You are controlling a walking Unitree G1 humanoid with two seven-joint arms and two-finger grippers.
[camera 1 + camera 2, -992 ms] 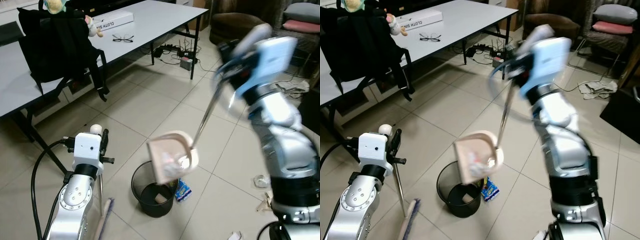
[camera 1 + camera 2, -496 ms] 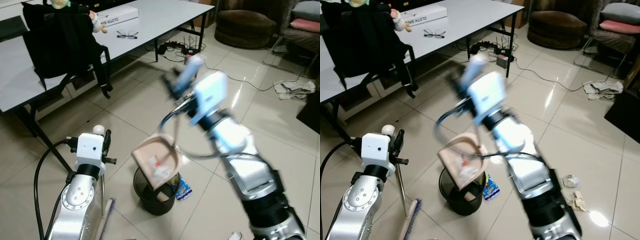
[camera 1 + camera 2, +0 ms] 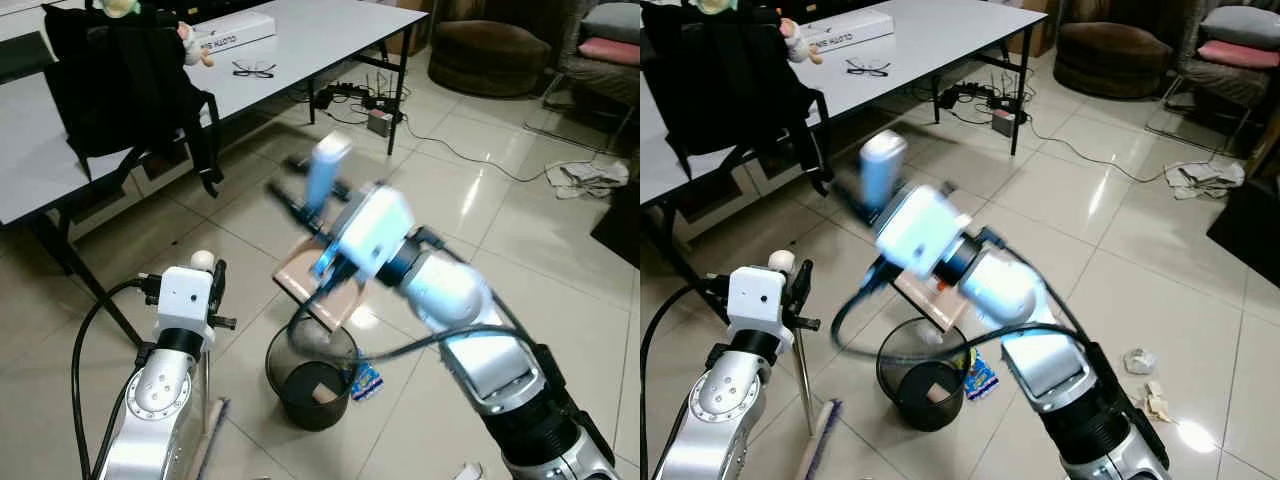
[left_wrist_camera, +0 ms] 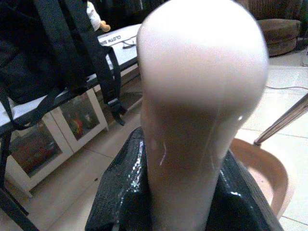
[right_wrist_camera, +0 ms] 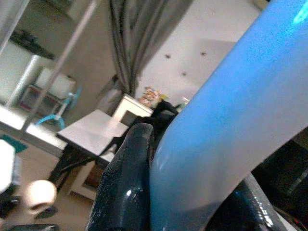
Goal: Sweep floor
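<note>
Beige dustpan (image 3: 322, 283), gripped by right hand (image 3: 322, 190), tips over bin (image 3: 310, 375); left hand (image 4: 187, 192) grips broom (image 3: 205, 350).

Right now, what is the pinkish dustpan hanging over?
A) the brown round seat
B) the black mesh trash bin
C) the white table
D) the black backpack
B: the pinkish plastic dustpan, held by its light blue handle in the right pincer, is tipped directly above the black mesh trash bin on the tiled floor.

upside-down "cloth sh…" on white box (image 3: 233, 32) on table (image 3: 330, 30), rest unreadable
</note>
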